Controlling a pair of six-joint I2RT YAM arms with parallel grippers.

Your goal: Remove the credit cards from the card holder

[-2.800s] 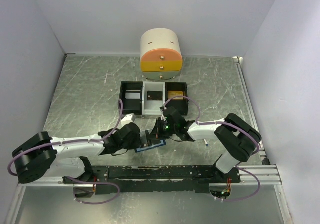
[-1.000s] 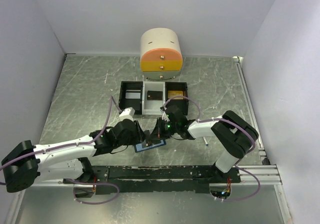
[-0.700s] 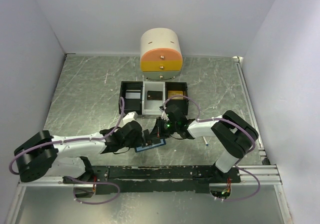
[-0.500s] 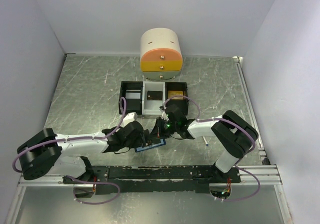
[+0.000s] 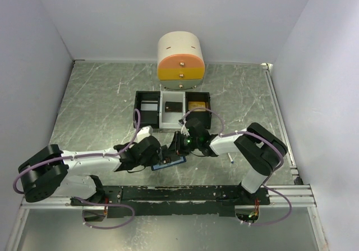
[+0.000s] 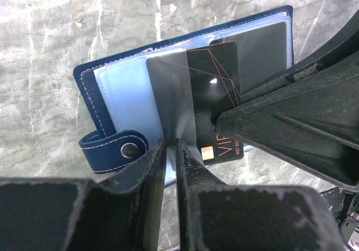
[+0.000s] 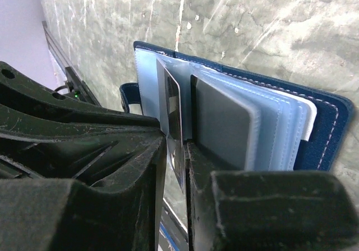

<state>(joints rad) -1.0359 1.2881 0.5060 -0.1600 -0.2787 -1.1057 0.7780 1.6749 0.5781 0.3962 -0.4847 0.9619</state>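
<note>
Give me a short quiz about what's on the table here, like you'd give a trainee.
1. True or false: the card holder lies closed.
2. The VIP card is: A black, B white, C red?
3. What sits between the fingers of the left hand?
Key: 1 false, it lies open. 2 A. 3 a clear sleeve of the card holder.

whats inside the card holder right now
The card holder shows pale blue sleeves, a clear sleeve gripped by the left claw, and a dark card with a gold chip. The rest is hidden behind the right claw.
</note>
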